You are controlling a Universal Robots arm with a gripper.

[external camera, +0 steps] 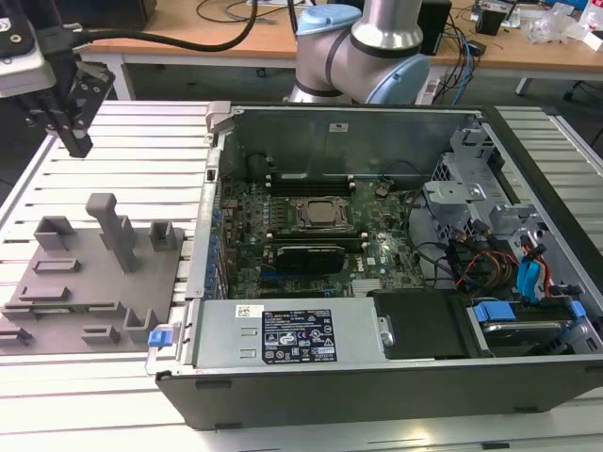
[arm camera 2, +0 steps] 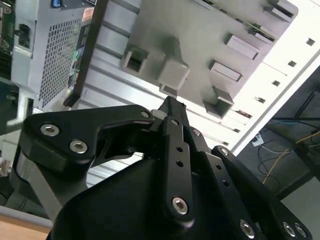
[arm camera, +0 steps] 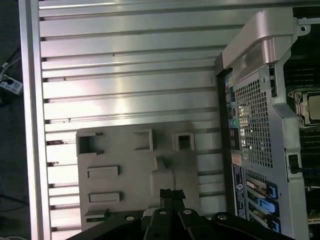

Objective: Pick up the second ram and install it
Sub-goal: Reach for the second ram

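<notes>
**End effector** [external camera: 78, 146]: black, fingers drawn together, hanging over the slatted metal tabletop [external camera: 141, 141] at the exterior view's left, above the far end of the fixture tray.

**Fixture tray** [external camera: 89, 282]: grey, with raised blocks and pockets, lying on the tabletop just beside the computer case.

**Computer case** [external camera: 377, 395]: open.
- The processor socket [external camera: 318, 215] is at the centre.
- The labelled silver power supply [external camera: 292, 334] lies along the near wall.
- The blue-tabbed drive [external camera: 495, 313] is at the exterior view's right.

**Arm base** [external camera: 363, 47]: behind the case.
</notes>
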